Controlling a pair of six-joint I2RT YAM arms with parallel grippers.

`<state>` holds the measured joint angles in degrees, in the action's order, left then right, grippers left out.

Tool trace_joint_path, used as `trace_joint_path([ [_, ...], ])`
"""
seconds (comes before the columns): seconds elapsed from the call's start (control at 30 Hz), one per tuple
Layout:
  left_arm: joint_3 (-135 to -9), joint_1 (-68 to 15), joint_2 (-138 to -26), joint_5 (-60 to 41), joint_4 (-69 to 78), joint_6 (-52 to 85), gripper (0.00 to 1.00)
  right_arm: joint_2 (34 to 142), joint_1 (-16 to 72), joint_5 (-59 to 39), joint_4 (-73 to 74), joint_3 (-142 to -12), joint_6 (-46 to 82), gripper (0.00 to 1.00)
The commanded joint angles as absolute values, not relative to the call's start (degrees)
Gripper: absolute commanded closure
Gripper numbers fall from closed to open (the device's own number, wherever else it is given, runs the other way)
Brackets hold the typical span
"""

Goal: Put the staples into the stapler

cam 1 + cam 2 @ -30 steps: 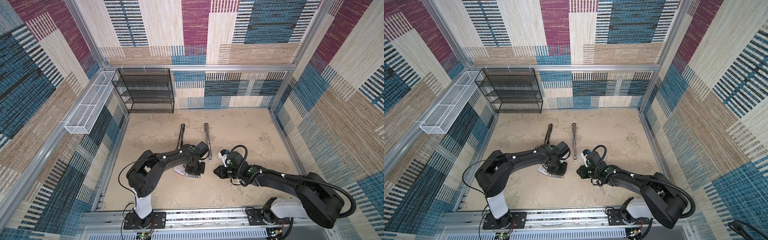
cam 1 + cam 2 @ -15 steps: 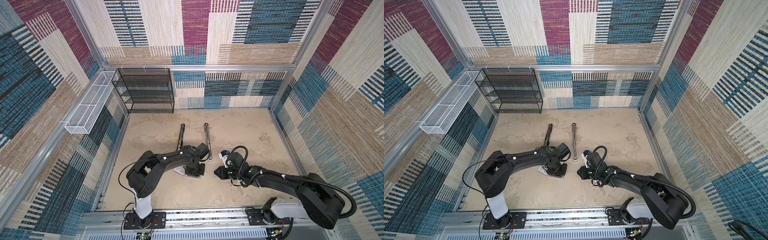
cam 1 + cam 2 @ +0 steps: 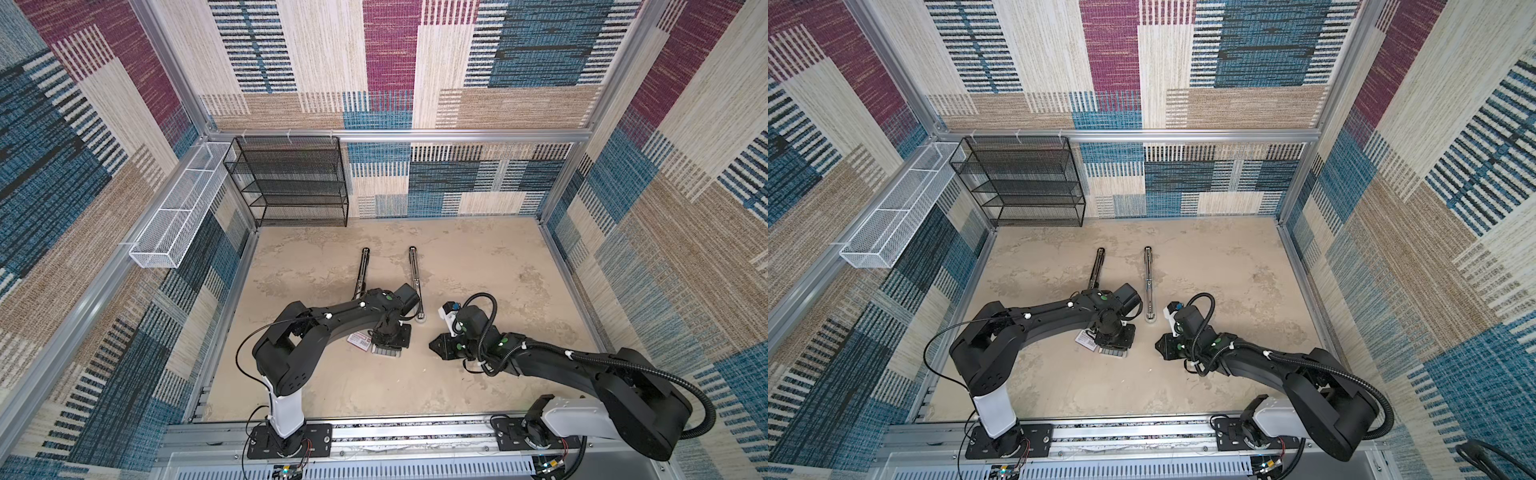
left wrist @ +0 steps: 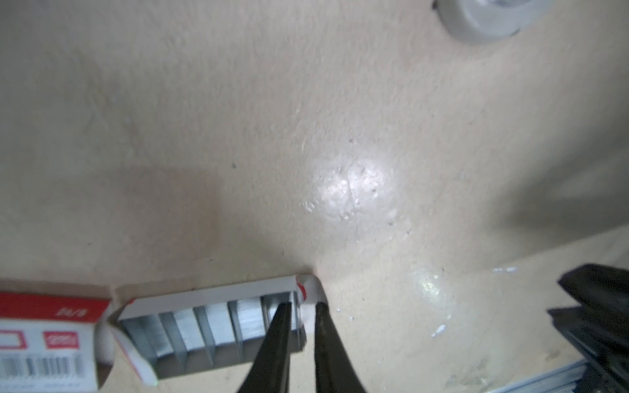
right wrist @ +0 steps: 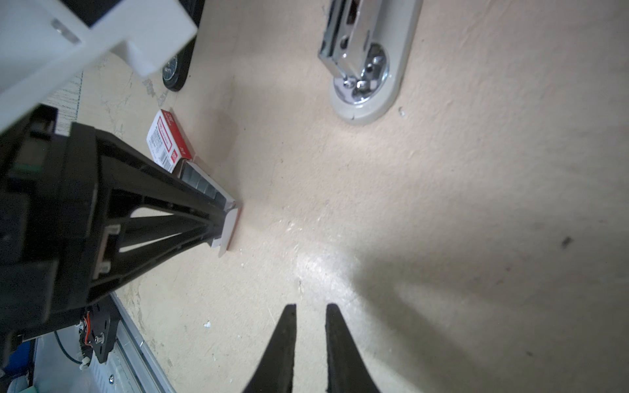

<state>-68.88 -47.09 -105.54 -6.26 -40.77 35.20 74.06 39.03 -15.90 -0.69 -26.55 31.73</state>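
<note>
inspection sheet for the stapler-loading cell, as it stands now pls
surface: beige table, scuffed, small white flecks.
job's things: stapler lying open; staple box beside its pulled-out tray; staples in rows inside.
clutter: a second, dark stapler-like tool left of the stapler.
grippers: left gripper astride the tray's end wall, grip unclear; right gripper over bare table, narrowly apart, empty.
cables: black conduit on right arm, thin cable on left arm, both clear of the job's things.
surroundings: black mesh shelf, white mesh basket, patterned walls.

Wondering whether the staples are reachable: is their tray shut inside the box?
No, the left wrist view shows the tray lying outside the box with the staples uncovered.
</note>
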Motion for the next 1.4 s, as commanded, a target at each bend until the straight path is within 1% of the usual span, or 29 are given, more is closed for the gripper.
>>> trace_joint_path([
  [0.0,-68.98,-47.02,-106.13,-5.80,-41.92,35.12,0.85,73.57,39.02,-16.08,1.16,-26.38,32.42,0.80],
  [0.13,-68.30,-47.00,-106.22,-5.80,-41.86,35.15,0.90,73.40,38.98,-16.09,1.15,-26.28,32.43,0.80],
  [0.2,-67.94,-47.02,-106.15,-6.13,-41.92,35.09,0.90,73.30,39.02,-16.08,1.19,-26.19,32.43,0.80],
  [0.4,-67.20,-47.10,-105.39,-7.56,-41.89,34.58,0.86,73.74,39.02,-16.26,1.49,-26.19,32.39,0.80],
  [0.5,-66.63,-47.11,-104.90,-7.58,-41.92,34.62,0.85,73.97,39.02,-16.34,1.60,-26.28,32.52,0.80],
  [0.6,-66.12,-47.11,-104.93,-7.67,-41.87,34.72,0.89,73.83,39.02,-16.28,1.58,-26.32,32.48,0.80],
  [0.8,-66.18,-47.11,-104.95,-7.90,-41.91,34.65,1.00,73.73,39.02,-16.13,1.49,-26.10,32.43,0.80],
  [0.97,-66.77,-47.11,-104.12,-8.35,-42.17,34.44,1.00,73.57,39.02,-16.04,1.35,-26.11,32.43,0.80],
  [1.2,-66.14,-46.78,-98.65,-9.34,-43.52,33.29,1.00,73.18,38.94,-15.12,-0.52,-28.23,31.65,0.80],
  [1.37,-65.87,-45.56,-92.41,-10.82,-43.82,30.99,1.00,72.54,38.35,-15.27,-1.68,-30.82,31.05,0.79],
])
